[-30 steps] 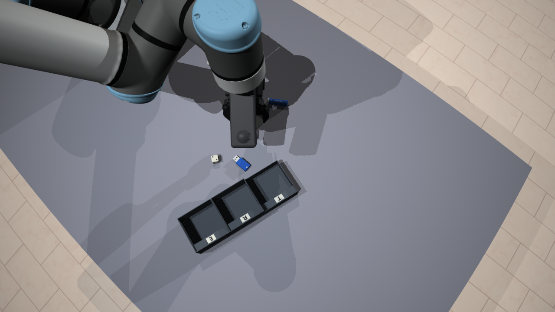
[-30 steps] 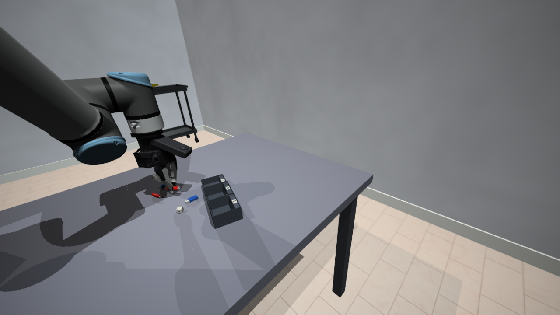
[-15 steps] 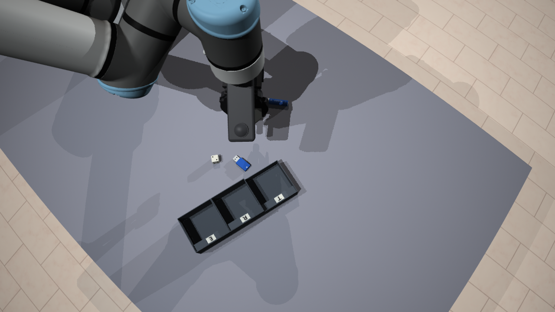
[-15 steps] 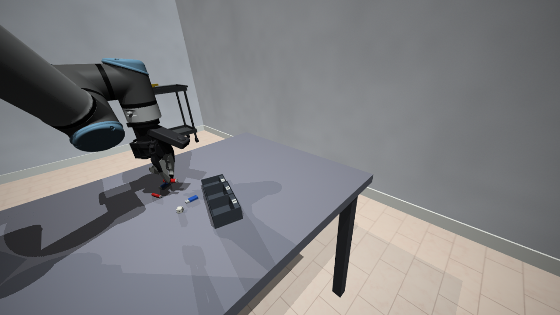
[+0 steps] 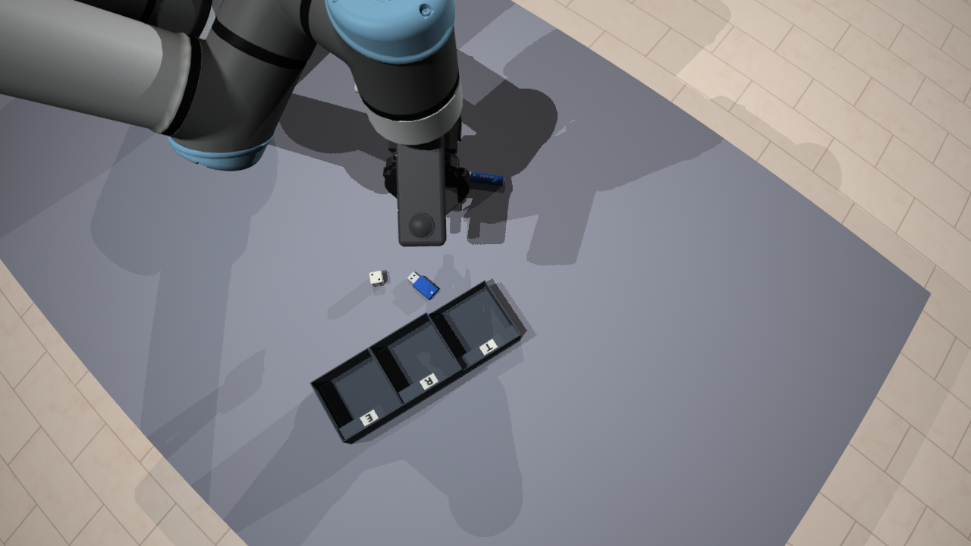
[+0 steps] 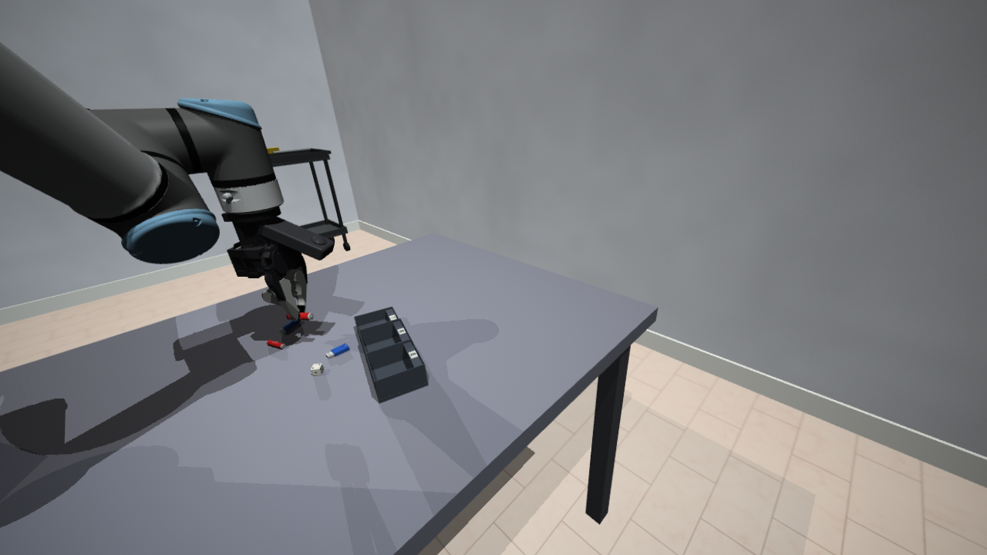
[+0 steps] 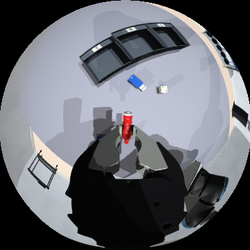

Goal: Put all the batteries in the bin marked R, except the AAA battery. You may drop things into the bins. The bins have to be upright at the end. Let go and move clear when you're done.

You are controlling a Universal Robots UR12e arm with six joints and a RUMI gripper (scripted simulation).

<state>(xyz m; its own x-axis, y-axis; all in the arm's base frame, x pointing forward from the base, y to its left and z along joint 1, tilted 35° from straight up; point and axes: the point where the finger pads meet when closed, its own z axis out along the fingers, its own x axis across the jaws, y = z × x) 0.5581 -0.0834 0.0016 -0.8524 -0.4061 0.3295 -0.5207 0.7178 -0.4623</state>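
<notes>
My gripper [image 6: 299, 317] [image 7: 127, 126] is shut on a red battery [image 6: 304, 316] [image 7: 128, 119] with a silver end, held a little above the table. The fingertips are hidden in the top view. A second red battery [image 6: 275, 343] [image 7: 126, 141] lies on the table below, partly hidden in the wrist view. A dark blue battery [image 5: 487, 179] [image 6: 290, 326] lies beside the gripper; the wrist view barely shows it. The bin marked R [image 5: 422, 353] [image 7: 137, 45] is upright in the middle of the three joined bins, with no battery visible inside. I cannot read the battery sizes.
The bin marked T [image 5: 479, 318] [image 7: 107, 63] and the bin marked E [image 5: 366, 387] [image 7: 170, 37] stand upright either side of R. A blue USB stick [image 5: 425, 286] [image 6: 338, 350] [image 7: 135, 81] and a white die [image 5: 376, 278] [image 6: 316, 370] [image 7: 162, 89] lie between the gripper and the bins.
</notes>
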